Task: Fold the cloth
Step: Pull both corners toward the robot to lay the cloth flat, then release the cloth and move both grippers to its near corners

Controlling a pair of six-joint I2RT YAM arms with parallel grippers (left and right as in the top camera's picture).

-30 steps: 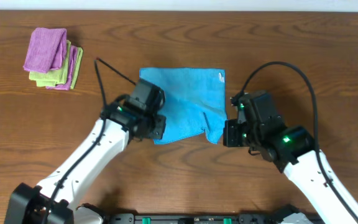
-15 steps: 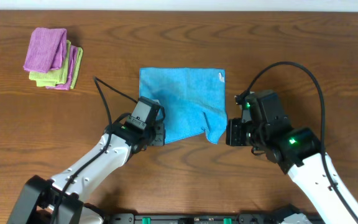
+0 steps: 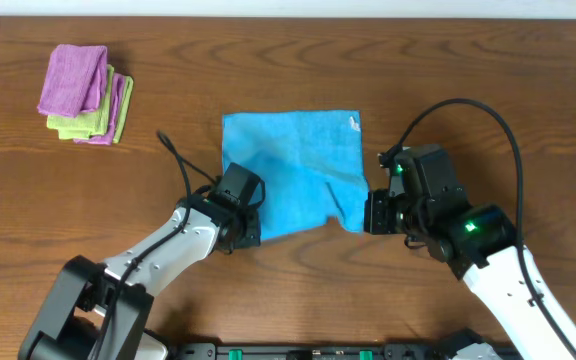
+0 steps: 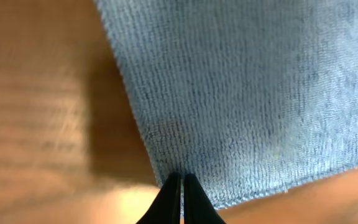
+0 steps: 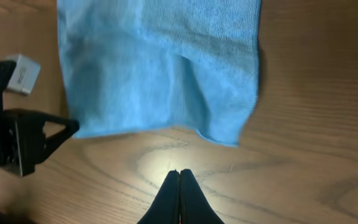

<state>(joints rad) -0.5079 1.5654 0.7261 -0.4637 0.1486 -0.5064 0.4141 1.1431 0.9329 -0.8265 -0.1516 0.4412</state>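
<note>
- My left gripper (image 4: 180,186) has its fingers pressed together, the tips touching the edge of the blue cloth (image 4: 247,93) beside its near corner; the rest spreads flat ahead
- My right gripper (image 5: 179,183) is likewise closed over the bare table (image 5: 316,155), with the cloth's near right corner just ahead, apart

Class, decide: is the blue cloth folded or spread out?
Spread: the blue cloth lies open and flat, with only a crease near its right edge.

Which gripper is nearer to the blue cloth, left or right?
Left. The left gripper meets the near edge of the blue cloth; the right gripper is over bare table, short of it.
</note>
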